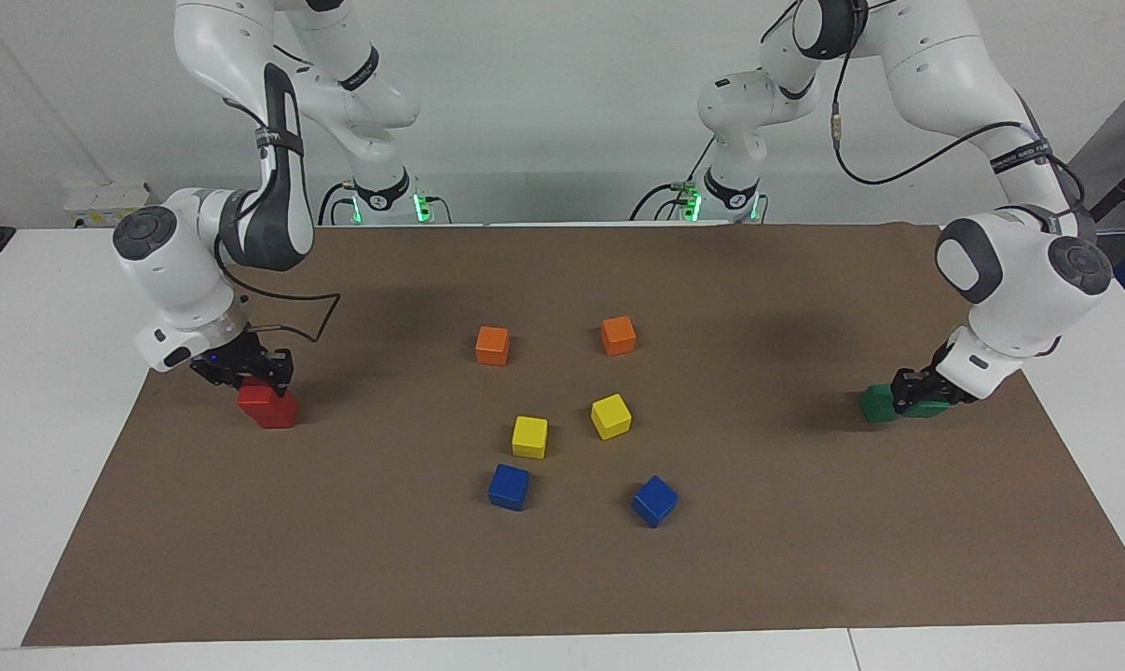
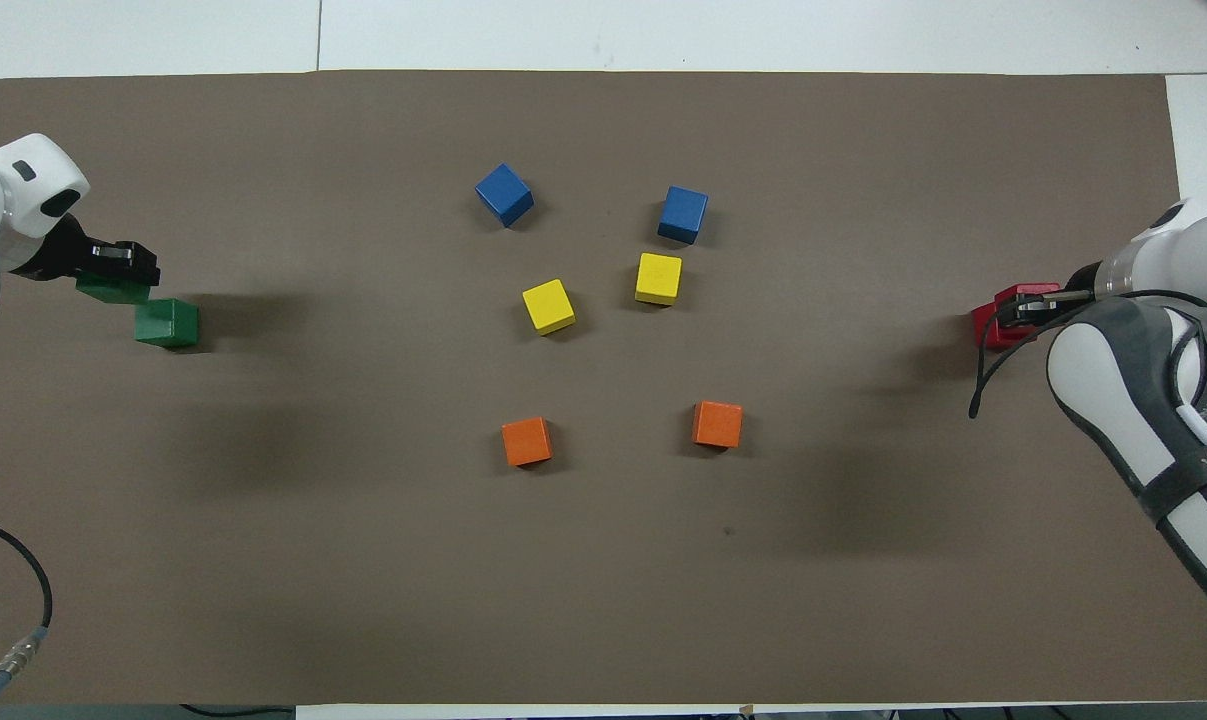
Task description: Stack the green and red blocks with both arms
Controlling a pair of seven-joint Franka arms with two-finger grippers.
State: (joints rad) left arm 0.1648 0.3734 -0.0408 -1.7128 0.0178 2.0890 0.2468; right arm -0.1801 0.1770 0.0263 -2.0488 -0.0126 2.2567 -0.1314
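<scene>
Blue cubes, facing view: two, one [image 1: 509, 486] and another [image 1: 654, 500], lie farthest from the robots on the brown mat [image 1: 338, 559].
Yellow cubes, facing view: two, [image 1: 529, 436] and [image 1: 610, 416], sit just nearer to the robots than the blue pair.
Orange cubes, facing view: two, [image 1: 492, 345] and [image 1: 618, 335], lie nearest the robots of the middle group.
Right gripper, facing view: the right gripper [image 1: 250, 371] is down at the right arm's end of the mat, directly on top of a red block [image 1: 268, 406]; whether its fingers clasp a second red block cannot be told.
Left gripper, facing view: the left gripper [image 1: 918, 390] is low at the left arm's end, its fingers clenched on a held green block [image 1: 935, 407], with a free green block [image 1: 877, 403] just beside it on the mat.
Green blocks, overhead view: the held green block [image 2: 111, 291] shows under the left gripper [image 2: 123, 262]; the free green block [image 2: 167, 323] lies touching or nearly touching its corner.
Red blocks, overhead view: red [image 2: 993, 322] shows beneath the right gripper [image 2: 1031, 308]; one block or two stacked cannot be told apart.
Middle cubes, overhead view: all six stand well apart from both grippers.
</scene>
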